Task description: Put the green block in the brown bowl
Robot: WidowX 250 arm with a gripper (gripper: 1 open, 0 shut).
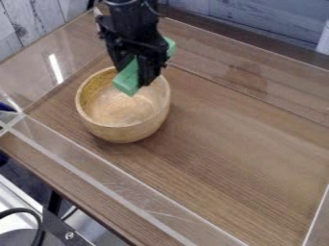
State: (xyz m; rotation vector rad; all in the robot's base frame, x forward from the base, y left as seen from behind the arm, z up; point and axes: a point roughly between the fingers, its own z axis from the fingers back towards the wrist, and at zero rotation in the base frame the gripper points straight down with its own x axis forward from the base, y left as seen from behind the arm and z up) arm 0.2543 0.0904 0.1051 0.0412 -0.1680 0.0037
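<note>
Green block: where do you see it in the camera view?

Up at the 12 o'clock side of the brown bowl, seen against the opening, a touch toward 1 o'clock. It's caught in the jaws and tilted, with its lower end pointing down toward the bowl.

So the jaws are pressed in on it?

Yes, they're pinching the block around its middle. The dark arm reaches down from the 12 o'clock edge of the view and covers part of the far rim.

Is the block touching the bowl?

I can't tell. It overlaps the opening, but its height over the wood doesn't read clearly.

And how does the bowl sit?

Upright on the brown worktop, toward 10 o'clock from the middle of the view. It's round and deep, light tan, with a thick rim, and its inner floor shows below the block.

Anything else around?

A second green patch shows beside the arm, at about 1 o'clock from the block's lower end; it's the other end of the same block. Down at 7 o'clock, in the corner, there's a black curved cable.
</note>
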